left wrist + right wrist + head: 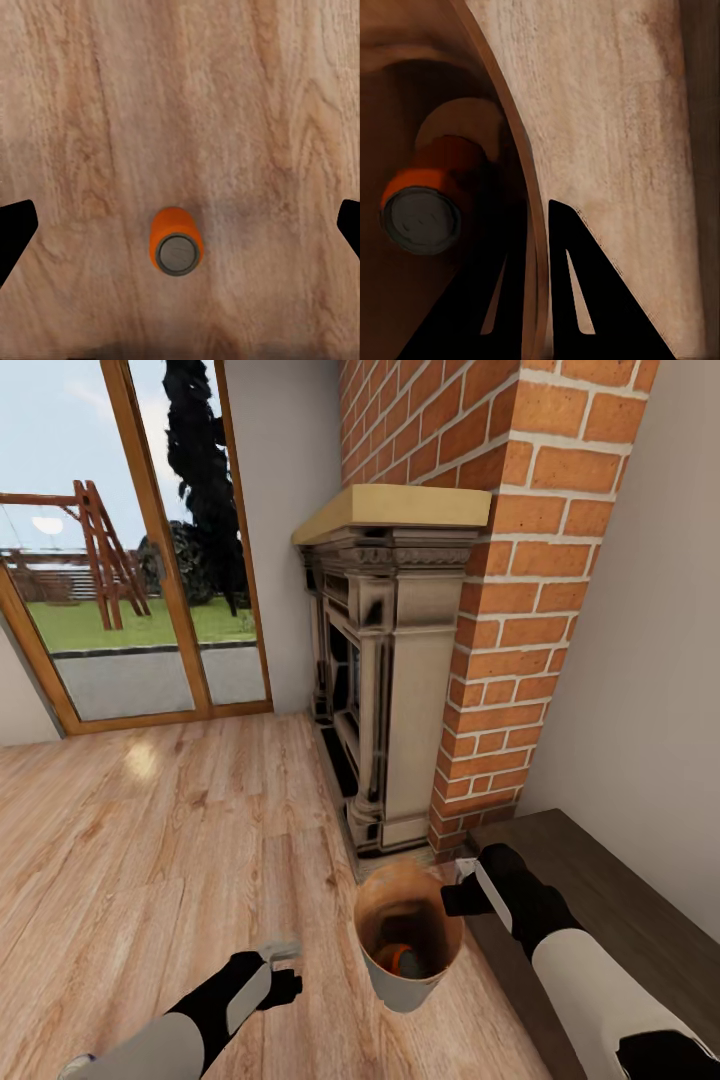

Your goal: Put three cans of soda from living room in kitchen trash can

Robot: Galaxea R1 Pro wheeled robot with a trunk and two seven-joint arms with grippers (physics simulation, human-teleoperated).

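Head view looks down over a light wood plank floor (150, 830) toward a red brick fireplace (470, 660) and wood-framed glass doors (130, 560), so the robot is in the living room, not yet the kitchen. The right gripper (462, 885) holds the trash can (408, 980) off the floor by its rim: in the right wrist view its 2 dark fingers (577, 285) sit closed on either side of the thin wall (531, 225), 1 inside and 1 outside. 1 orange soda can (402, 958) already lies on its side at the bottom of the glossy brown inside, its silver top (421, 220) facing the right wrist camera. The left gripper (285, 965) hangs low over the floor just left of the bin, and its jaws stand wide apart with nothing between them; only the 2 black fingertips (15, 236) show at the edges of the left wrist view. Between them on the planks below is a second orange can (175, 244), seen from its silver end; whether it stands or tilts I cannot tell for sure. The step in hand looks like picking up can number 2. The next move would call for lowering the left gripper straight down until the fingers bracket the can's body, closing gently so the light can neither skids nor tips, then lifting and carrying it over the bin's mouth while the right arm keeps the bin level. A dark low bench (620, 920) sits close under the right arm.
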